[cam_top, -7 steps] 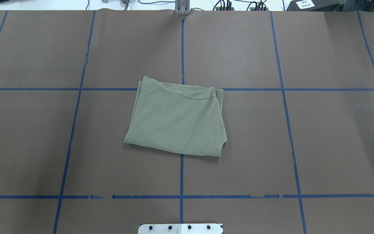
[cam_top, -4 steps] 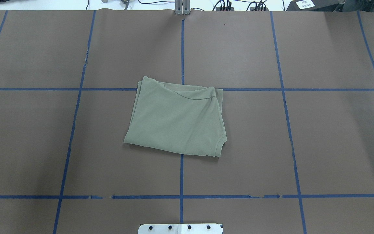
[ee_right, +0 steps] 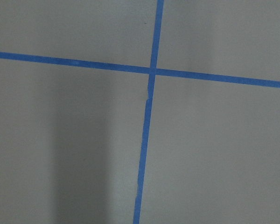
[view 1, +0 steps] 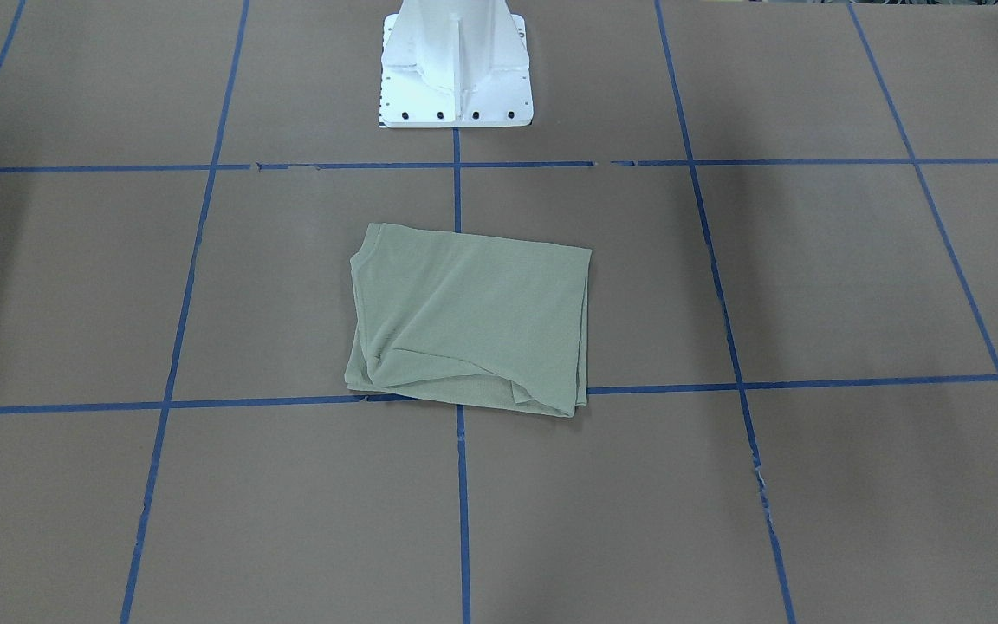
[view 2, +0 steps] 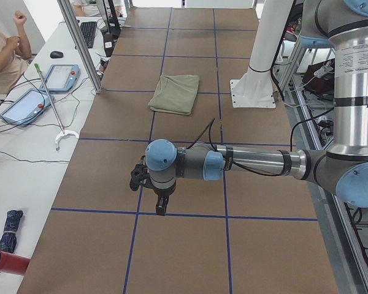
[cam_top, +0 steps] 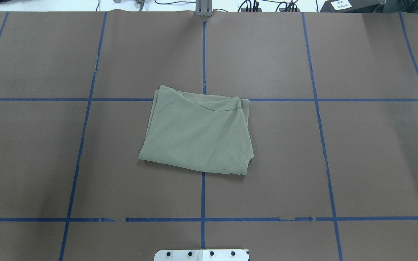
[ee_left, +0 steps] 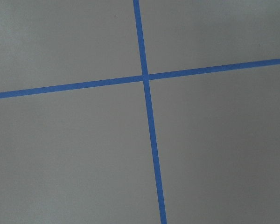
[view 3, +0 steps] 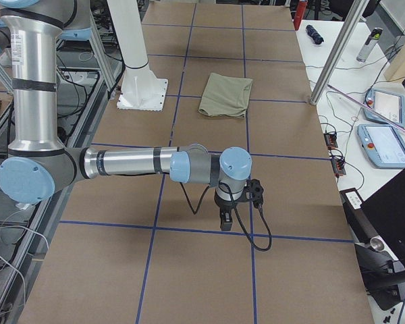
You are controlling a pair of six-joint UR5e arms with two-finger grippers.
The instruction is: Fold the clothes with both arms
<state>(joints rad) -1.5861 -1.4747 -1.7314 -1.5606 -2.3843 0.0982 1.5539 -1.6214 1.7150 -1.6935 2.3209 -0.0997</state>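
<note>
1. The shirt point(cam_top: 196, 132) is folded into a rough rectangle and lies flat near the middle of the brown table point(cam_top: 339, 163). It sits right on a crossing of the blue tape lines point(cam_top: 203, 203), a bit out in front of the white pedestal base point(view 1: 456, 65) and not touching it.
2. There's a curved ribbed edge at the shirt's corner nearest the robot, on its right side. The far edge is a bit rumpled where the layers overlap.
3. The left arm point(view 2: 251, 162) is stretched out low toward the table's left end. The left gripper point(view 2: 161, 208) points down above a tape line, well apart from the shirt. It only shows in that side view, so I honestly can't tell if the fingers are spread or pinched.
4. Same deal on the other side. The right arm point(view 3: 128, 162) reaches out toward the right end and the right gripper point(view 3: 225, 223) hangs down over the table, well apart from the shirt. Can't tell the finger state there either.
5. So the shirt lies between the two grippers, and neither is touching it.
6. Both wrist cams just look down on a tape crossing.
</note>
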